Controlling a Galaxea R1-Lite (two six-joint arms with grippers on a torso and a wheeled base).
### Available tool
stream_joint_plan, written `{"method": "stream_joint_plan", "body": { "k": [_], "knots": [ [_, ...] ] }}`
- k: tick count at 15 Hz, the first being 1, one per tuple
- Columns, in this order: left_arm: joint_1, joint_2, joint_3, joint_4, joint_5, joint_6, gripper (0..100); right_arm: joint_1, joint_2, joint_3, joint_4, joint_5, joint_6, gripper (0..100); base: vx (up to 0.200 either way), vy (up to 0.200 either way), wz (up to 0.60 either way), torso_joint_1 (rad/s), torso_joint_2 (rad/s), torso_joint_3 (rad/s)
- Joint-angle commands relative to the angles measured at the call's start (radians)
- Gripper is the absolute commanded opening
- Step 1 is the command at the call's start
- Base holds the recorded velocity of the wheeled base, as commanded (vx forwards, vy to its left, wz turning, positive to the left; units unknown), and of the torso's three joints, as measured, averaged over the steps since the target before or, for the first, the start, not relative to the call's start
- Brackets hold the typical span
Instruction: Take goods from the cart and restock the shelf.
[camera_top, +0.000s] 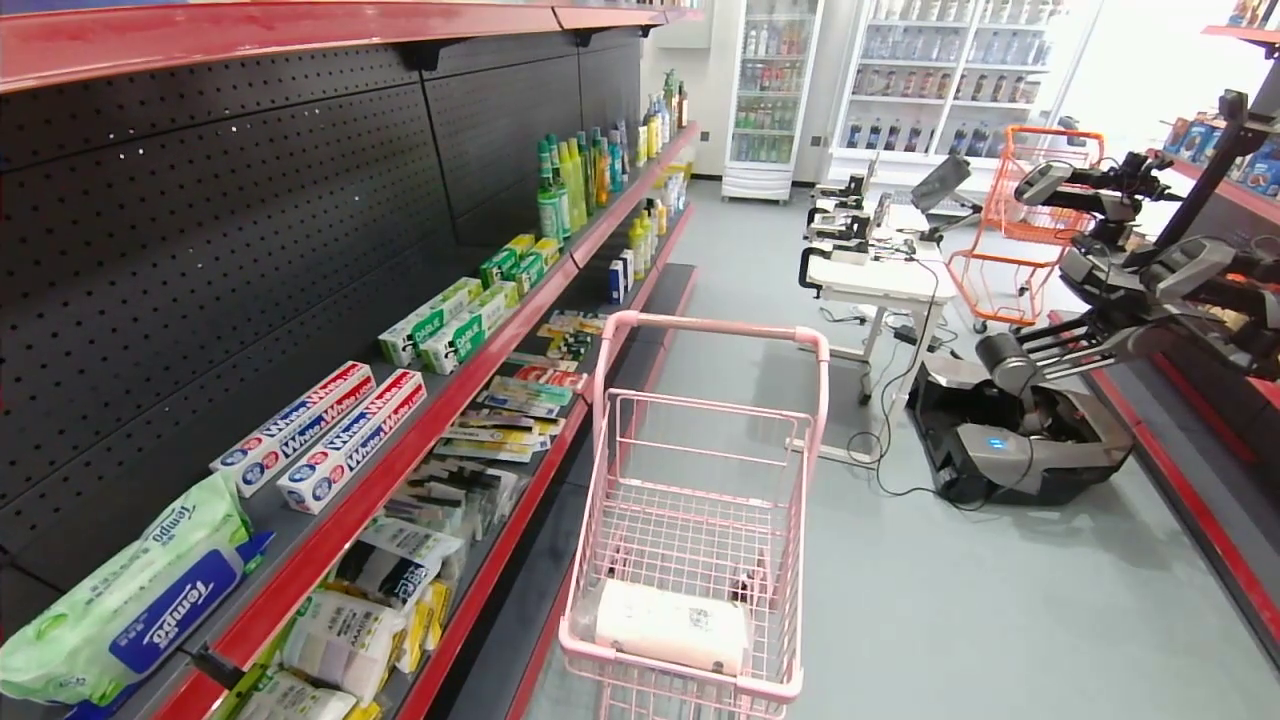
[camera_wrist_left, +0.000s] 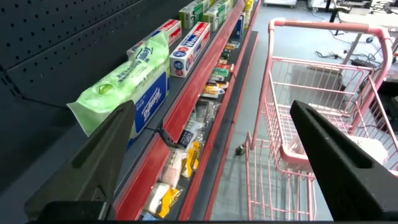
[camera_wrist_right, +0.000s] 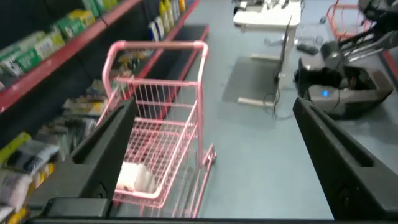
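One white wrapped pack (camera_top: 672, 628) lay flat on the bottom of the pink cart (camera_top: 715, 325), at the near end of its basket, and the cart stood on the grey floor just right of the shelf (camera_top: 400, 465). The red-edged shelf ran along the left side from near to far. On its upper level, a green and blue tissue pack (camera_top: 130, 600) lay at the near end. Beyond it were two red, white and blue toothpaste boxes (camera_top: 350, 440) side by side, then green and white boxes (camera_top: 450, 320), and upright bottles (camera_top: 565, 190) farther along. The level below held small packets (camera_top: 480, 440) lying flat. The left gripper (camera_wrist_left: 211, 107) hung between the shelf and the cart, its two dark fingers spread wide apart with nothing between them. The right gripper (camera_wrist_right: 214, 104) was above the floor on the cart's right side, its fingers likewise wide apart and empty. Neither gripper touched the white pack or the cart. To the right of the cart stood another robot (camera_top: 1030, 430), with a white bench (camera_top: 880, 280) and an orange cart (camera_top: 1030, 215) farther back.
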Motion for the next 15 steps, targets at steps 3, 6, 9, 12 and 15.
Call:
{"method": "stream_joint_plan", "body": {
  "k": [3,6,9,12,15],
  "knots": [
    [0.0,0.001,0.0,0.0,0.001,0.0,100,0.075,0.69,-0.128,0.008,0.146,-0.203,100,0.0,0.0,0.0,0.0,0.0,0.0],
    [0.0,0.001,0.0,0.0,0.001,0.0,100,0.082,0.994,-0.256,0.006,0.309,-0.364,100,0.0,0.0,0.0,0.0,0.0,0.0],
    [0.0,0.001,0.0,0.0,0.001,0.0,100,0.027,1.225,-0.386,-0.001,0.379,-0.53,100,0.0,0.0,0.0,0.0,0.0,0.0],
    [0.0,0.001,0.0,0.0,0.001,0.0,100,0.066,1.449,-0.472,-0.004,0.425,-0.765,100,0.0,0.0,0.0,0.0,0.0,0.0],
    [0.0,0.001,0.0,0.0,0.001,0.0,100,0.105,1.581,-0.582,-0.001,0.419,-0.855,100,0.0,0.0,0.0,0.0,0.0,0.0]
  ]
}}
